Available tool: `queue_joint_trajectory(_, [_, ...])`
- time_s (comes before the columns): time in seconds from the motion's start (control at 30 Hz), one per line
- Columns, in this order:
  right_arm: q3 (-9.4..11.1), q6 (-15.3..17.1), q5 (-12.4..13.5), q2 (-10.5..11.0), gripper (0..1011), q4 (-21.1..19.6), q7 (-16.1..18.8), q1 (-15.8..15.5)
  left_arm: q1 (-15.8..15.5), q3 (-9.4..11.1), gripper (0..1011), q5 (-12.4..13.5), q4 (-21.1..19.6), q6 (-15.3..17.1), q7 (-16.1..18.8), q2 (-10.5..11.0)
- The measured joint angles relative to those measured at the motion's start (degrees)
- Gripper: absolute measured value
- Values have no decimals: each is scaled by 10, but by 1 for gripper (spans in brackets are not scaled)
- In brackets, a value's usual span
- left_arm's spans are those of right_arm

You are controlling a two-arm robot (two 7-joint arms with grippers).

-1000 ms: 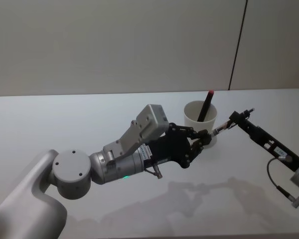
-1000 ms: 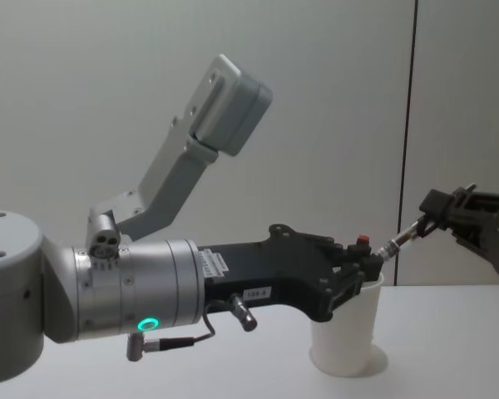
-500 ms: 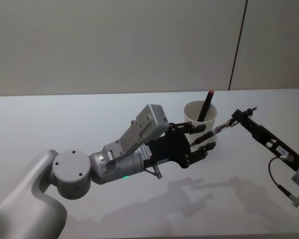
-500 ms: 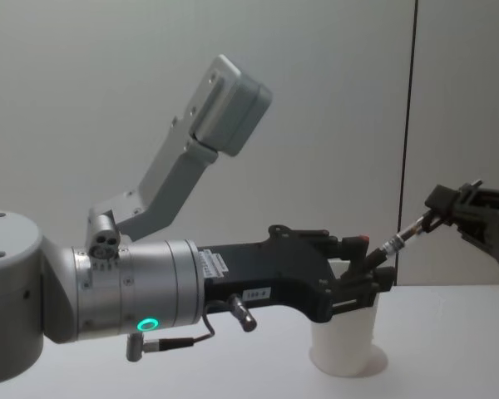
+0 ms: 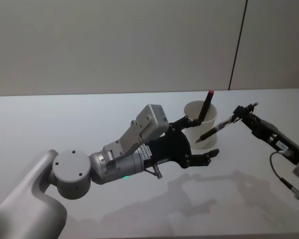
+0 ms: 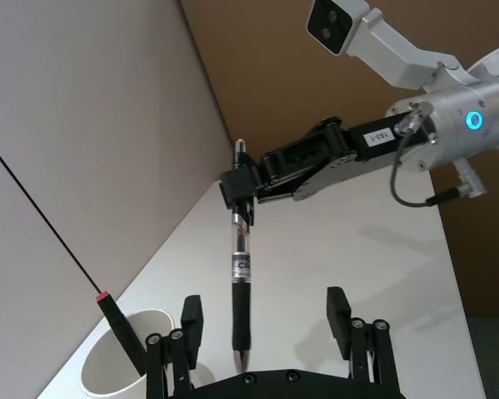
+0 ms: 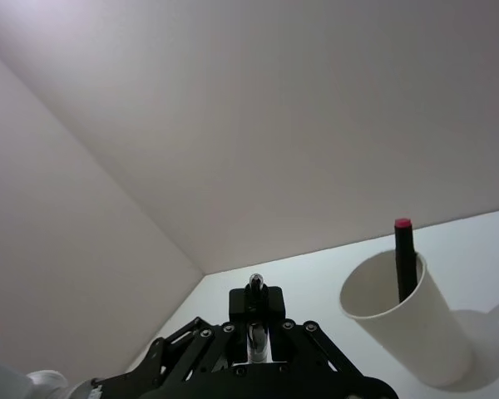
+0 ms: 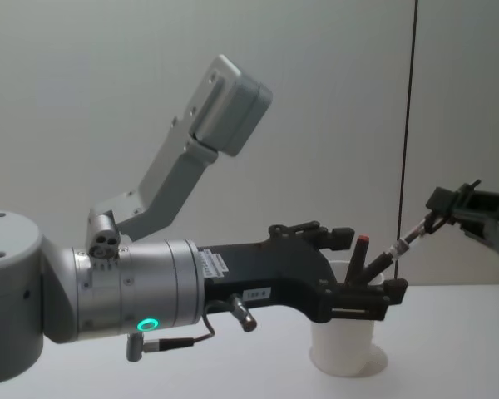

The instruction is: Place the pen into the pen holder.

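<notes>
Pen (image 5: 215,130) gripped at its far end by right tool (image 5: 237,115), tilted in air just right of pen holder (image 5: 200,121); left tool (image 5: 202,139) open around its tip, not touching.

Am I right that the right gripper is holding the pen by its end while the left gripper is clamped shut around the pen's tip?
Not quite. The left gripper is open: the left wrist view shows its fingers spread wide on either side of the pen, not touching it. The right gripper does hold the pen by its end, near the pen holder.
</notes>
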Motion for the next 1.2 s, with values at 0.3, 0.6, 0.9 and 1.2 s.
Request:
queue_joint_trajectory(0.3, [-1, -22, -57, 2, 130, 30, 3, 41, 0, 0, 1000, 0, 0, 0, 0, 0])
queue_joint_trajectory(0.6, [-5, -39, -118, -2, 131, 86, 19, 108, 0, 0, 1000, 0, 0, 0, 0, 0])
queue_joint_trajectory(0.9, [-16, -58, -172, -17, 130, 177, 49, 194, 0, 0, 1000, 0, 0, 0, 0, 0])
queue_joint_trajectory(1.2, [-28, -84, -214, -34, 130, 285, 90, 273, 0, 0, 1000, 0, 0, 0, 0, 0])
